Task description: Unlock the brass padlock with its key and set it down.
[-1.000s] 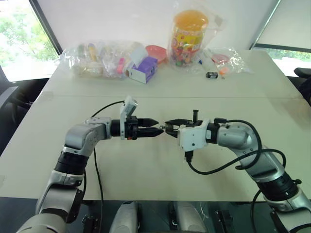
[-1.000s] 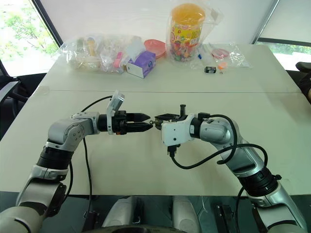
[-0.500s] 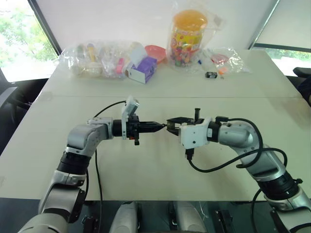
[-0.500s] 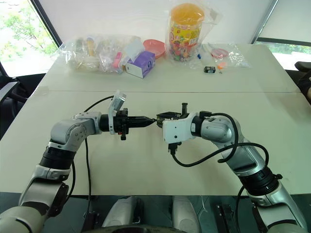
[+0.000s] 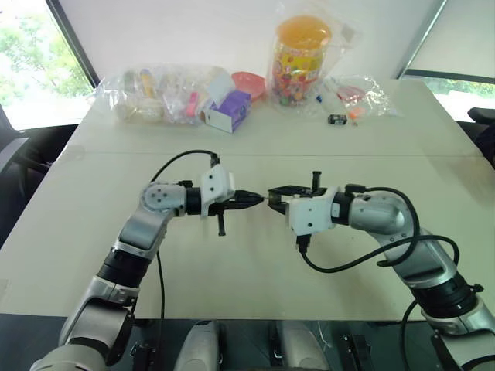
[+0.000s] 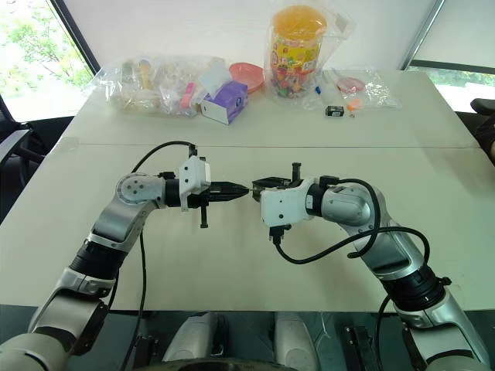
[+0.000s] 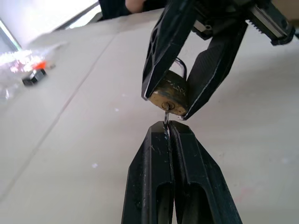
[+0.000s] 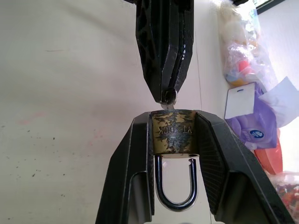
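The brass padlock (image 8: 173,133) is clamped by its body between my right gripper's (image 8: 173,117) two fingers, held above the middle of the table (image 5: 247,270). Its silvery shackle (image 8: 175,186) points back toward the right wrist; one leg ends short of the body with a small gap. The key (image 7: 166,114) sticks out of the padlock's (image 7: 170,93) keyhole face. My left gripper (image 7: 167,125) is shut on the key, tip to tip with the right gripper (image 5: 272,193). From the head, the left gripper (image 5: 257,199) points level toward the right one.
Along the table's far edge lie clear bags of small items (image 5: 155,97), a purple box (image 5: 228,110), a red bowl (image 5: 249,81), a candy jar (image 5: 300,58) and a small black object (image 5: 336,119). Cables loop from both wrists.
The left gripper's fingers closed on the key, then the left wrist rolled about its own line, swinging its white camera mount from the top toward the near side. The right arm stayed still.
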Robot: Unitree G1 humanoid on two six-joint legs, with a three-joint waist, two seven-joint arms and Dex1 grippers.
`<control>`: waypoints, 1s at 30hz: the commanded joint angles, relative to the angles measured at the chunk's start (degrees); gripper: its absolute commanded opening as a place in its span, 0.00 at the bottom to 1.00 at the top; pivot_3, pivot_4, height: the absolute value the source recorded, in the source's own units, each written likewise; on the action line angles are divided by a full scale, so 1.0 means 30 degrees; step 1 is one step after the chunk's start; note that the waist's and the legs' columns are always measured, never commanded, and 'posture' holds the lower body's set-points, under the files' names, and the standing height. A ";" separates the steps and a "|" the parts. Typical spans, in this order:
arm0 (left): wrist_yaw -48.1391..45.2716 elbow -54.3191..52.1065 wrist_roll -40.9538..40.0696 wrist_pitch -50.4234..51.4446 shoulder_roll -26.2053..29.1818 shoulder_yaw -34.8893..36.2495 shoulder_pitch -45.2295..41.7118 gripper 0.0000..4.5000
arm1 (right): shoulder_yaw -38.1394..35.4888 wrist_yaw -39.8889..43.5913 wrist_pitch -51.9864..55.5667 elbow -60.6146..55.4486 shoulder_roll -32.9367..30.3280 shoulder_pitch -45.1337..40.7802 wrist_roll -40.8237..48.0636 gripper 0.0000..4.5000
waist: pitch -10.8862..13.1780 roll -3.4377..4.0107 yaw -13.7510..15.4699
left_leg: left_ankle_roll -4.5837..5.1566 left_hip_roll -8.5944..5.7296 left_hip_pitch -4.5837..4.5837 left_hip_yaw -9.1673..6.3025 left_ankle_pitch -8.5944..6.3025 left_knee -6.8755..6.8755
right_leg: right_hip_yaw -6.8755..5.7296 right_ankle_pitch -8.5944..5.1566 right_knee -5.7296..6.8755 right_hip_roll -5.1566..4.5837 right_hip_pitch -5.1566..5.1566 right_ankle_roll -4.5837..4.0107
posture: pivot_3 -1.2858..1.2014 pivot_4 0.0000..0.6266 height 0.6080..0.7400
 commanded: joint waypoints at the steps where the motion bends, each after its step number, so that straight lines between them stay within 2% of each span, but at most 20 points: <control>1: 0.0060 -0.0852 -0.0895 0.1327 -0.0575 -0.0123 -0.0423 0.01 | 0.0377 0.0167 -0.0683 -0.1075 0.0203 -0.0349 0.0238 0.16 | 0.0000 0.0000 0.0014 | 0.0000 -0.0001 0.0000 0.0000 0.0000 0.0001 | -0.0001 0.0000 0.0000 0.0003 0.0000 0.0000 | 0.52 0.24 0.96; 2: 0.0107 -0.1111 -0.2032 0.3928 -0.0565 0.0163 -0.0501 0.01 | 0.0351 0.0184 -0.0757 -0.1013 0.0163 -0.0369 0.0196 0.16 | 0.0000 0.0000 0.0010 | 0.0001 -0.0001 -0.0001 0.0000 0.0000 0.0001 | -0.0001 0.0000 0.0001 0.0005 0.0002 0.0001 | 0.52 0.24 0.96; 4: 0.0338 -0.1524 -0.7740 1.2718 -0.0456 0.2020 -0.1273 0.01 | 0.0301 0.0226 -0.1048 -0.0839 0.0005 -0.0403 0.0040 0.16 | 0.0001 -0.0001 -0.0039 | 0.0004 -0.0001 -0.0001 -0.0001 -0.0001 0.0001 | 0.0000 0.0001 0.0006 0.0009 0.0002 0.0002 | 0.52 0.24 0.96; 5: 0.0472 -0.1656 -0.9567 1.5217 -0.0457 0.2739 -0.1544 0.01 | 0.0290 0.0245 -0.1125 -0.0795 -0.0026 -0.0408 -0.0009 0.16 | 0.0001 -0.0002 -0.0054 | 0.0005 0.0004 -0.0004 -0.0007 -0.0001 0.0002 | -0.0003 0.0000 0.0013 0.0018 0.0000 0.0002 | 0.52 0.24 0.96; 6: 0.0689 -0.1703 -1.0480 1.6754 -0.0418 0.3180 -0.1773 0.07 | 0.0285 0.0263 -0.1229 -0.0742 -0.0059 -0.0401 -0.0050 0.16 | 0.0002 -0.0002 -0.0098 | 0.0005 0.0007 -0.0004 -0.0009 -0.0001 0.0002 | -0.0006 0.0000 0.0014 0.0027 0.0000 0.0003 | 0.52 0.24 0.96; 8: 0.0772 -0.2128 -1.1450 1.8395 -0.0212 0.3584 -0.1941 0.21 | 0.0280 0.0287 -0.1393 -0.0651 -0.0093 -0.0381 -0.0098 0.16 | 0.0001 -0.0001 -0.0128 | 0.0006 0.0016 -0.0001 -0.0016 -0.0002 0.0002 | -0.0006 -0.0002 0.0023 0.0032 -0.0003 0.0006 | 0.52 0.24 0.96; 12: 0.1617 -0.2554 -1.1597 1.9464 -0.0269 0.3701 -0.1828 0.66 | 0.0267 0.0274 -0.1595 -0.0479 -0.0111 -0.0431 -0.0192 0.16 | 0.0001 -0.0002 -0.0060 | 0.0000 0.0011 0.0007 -0.0015 0.0001 0.0003 | -0.0001 -0.0002 0.0032 0.0014 -0.0003 0.0005 | 0.52 0.24 0.96; 20: 0.2593 -0.2517 -0.9804 1.8263 -0.0688 0.2199 -0.1320 0.66 | 0.0276 0.0337 -0.1518 -0.0539 0.0025 -0.0545 -0.0300 0.16 | 0.0001 -0.0002 -0.0016 | -0.0014 0.0002 0.0007 -0.0014 0.0009 0.0008 | 0.0001 -0.0002 0.0031 -0.0004 0.0000 0.0004 | 0.52 0.24 0.96; 30: 0.2907 -0.1410 -0.8826 1.7133 -0.1357 0.1919 -0.1369 0.66 | 0.0218 0.0281 -0.1399 -0.0685 -0.0028 -0.0473 -0.0269 0.16 | 0.0001 -0.0002 -0.0028 | -0.0016 0.0002 0.0007 -0.0011 0.0010 0.0008 | 0.0005 -0.0002 0.0031 -0.0001 0.0000 0.0004 | 0.52 0.24 0.96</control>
